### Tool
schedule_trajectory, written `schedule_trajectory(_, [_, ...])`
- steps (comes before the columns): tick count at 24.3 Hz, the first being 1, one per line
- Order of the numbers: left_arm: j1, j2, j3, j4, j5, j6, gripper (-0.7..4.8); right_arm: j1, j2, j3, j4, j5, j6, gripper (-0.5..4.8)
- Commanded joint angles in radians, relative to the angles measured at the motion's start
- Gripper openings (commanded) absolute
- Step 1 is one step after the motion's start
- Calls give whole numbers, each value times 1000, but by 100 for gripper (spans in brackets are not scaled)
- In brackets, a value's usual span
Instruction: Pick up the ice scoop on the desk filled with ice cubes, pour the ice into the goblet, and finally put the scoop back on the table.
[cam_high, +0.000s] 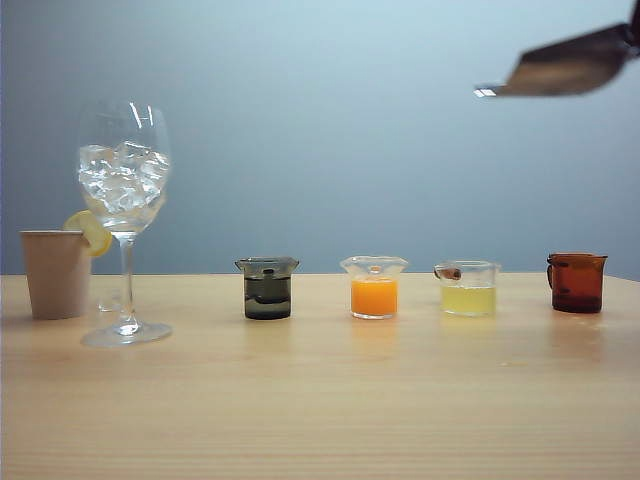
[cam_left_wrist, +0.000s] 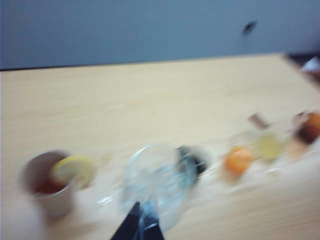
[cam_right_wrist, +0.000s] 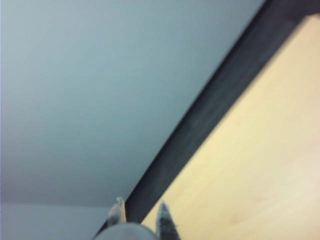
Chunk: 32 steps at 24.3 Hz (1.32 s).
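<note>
Exterior view is showing the goblet (cam_high: 124, 215), a tall clear wine glass with a thin stem and flat round foot, standing at the left of the pale, fine-grained wooden table (cam_high: 320, 400), its round bowl heaped with glassy, whitish ice cubes (cam_high: 122, 178). Just beside it a matte beige paper cup (cam_high: 57, 273) is carrying a yellow lemon slice (cam_high: 90, 232) on its rim. Along the table four small squat beakers are sitting in a row: a smoky dark one (cam_high: 267, 288), a clear one with orange liquid (cam_high: 374, 287), a clear one with pale yellow liquid (cam_high: 468, 288) and an amber-brown one (cam_high: 577, 282). High at the upper right, well clear of the table, the ice scoop (cam_high: 560, 68) is hanging as a blurred, flat metallic wedge, nearly level. Right wrist view is showing the right gripper (cam_right_wrist: 141, 216), its two pale fingertips (cam_right_wrist: 164, 219) standing close together on a rounded grey metal part that looks like the scoop's tubular handle. Left wrist view is showing the left gripper (cam_left_wrist: 140, 227) as a dark blurred shape above the goblet (cam_left_wrist: 157, 182); whether its jaws are apart I cannot tell.
</note>
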Motion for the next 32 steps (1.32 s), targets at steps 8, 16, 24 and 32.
schedule_trajectory(8, [-339, 29, 4, 108, -131, -73, -3, -253, -17, -138, 68, -139, -150, -9])
schedule_trajectory(16, [-451, 44, 4, 131, -167, -63, -3, -370, -17, -340, 48, -208, -358, -9])
schedule_trajectory(24, [-479, 53, 4, 139, -166, -62, -3, -367, 68, -591, 473, -232, -349, -8])
schedule_trajectory(32, [-479, 74, 4, 137, -165, -63, -3, -350, 203, -593, 668, -281, -349, -8])
